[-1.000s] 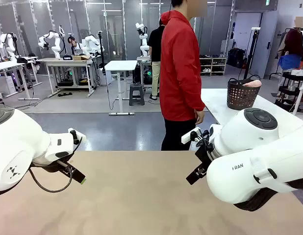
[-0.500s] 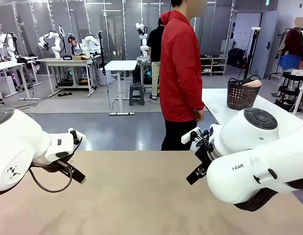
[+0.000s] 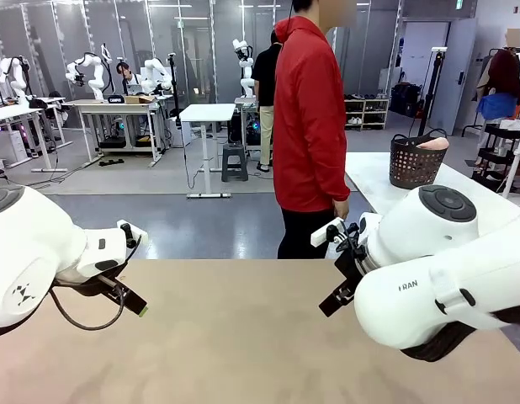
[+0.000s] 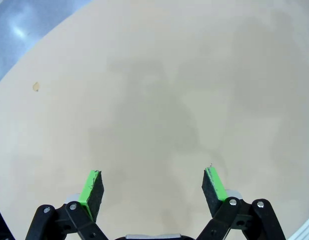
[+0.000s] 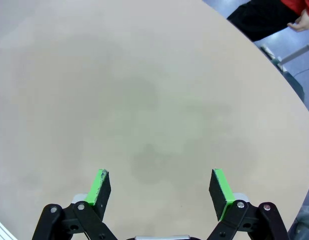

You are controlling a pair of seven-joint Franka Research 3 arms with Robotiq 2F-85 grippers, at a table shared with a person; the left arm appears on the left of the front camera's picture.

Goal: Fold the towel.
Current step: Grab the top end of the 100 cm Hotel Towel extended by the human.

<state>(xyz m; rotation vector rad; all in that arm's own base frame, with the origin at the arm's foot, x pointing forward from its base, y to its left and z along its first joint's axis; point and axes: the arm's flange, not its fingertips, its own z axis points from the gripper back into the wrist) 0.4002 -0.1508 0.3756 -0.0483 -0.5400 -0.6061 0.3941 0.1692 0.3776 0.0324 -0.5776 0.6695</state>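
The towel (image 3: 434, 143) is a bunched salmon-pink cloth poking out of the top of a dark basket (image 3: 414, 163) on a white table at the far right, well away from both arms. My left gripper (image 4: 153, 187) hangs open over the bare tan tabletop (image 4: 154, 90) with nothing between its green pads. My right gripper (image 5: 162, 192) is also open and empty above the same table. In the front view the left arm's finger (image 3: 130, 300) is at the left and the right arm's finger (image 3: 333, 300) is right of centre.
A person in a red jacket (image 3: 309, 118) stands at the table's far edge, side-on, one hand (image 3: 341, 207) hanging low. The white side table (image 3: 374, 181) carrying the basket lies beyond the tan table's right end. Other tables and a stool stand farther back.
The person in red has shifted slightly and the hanging hand has dropped a little. Both arms and grippers have stayed still.
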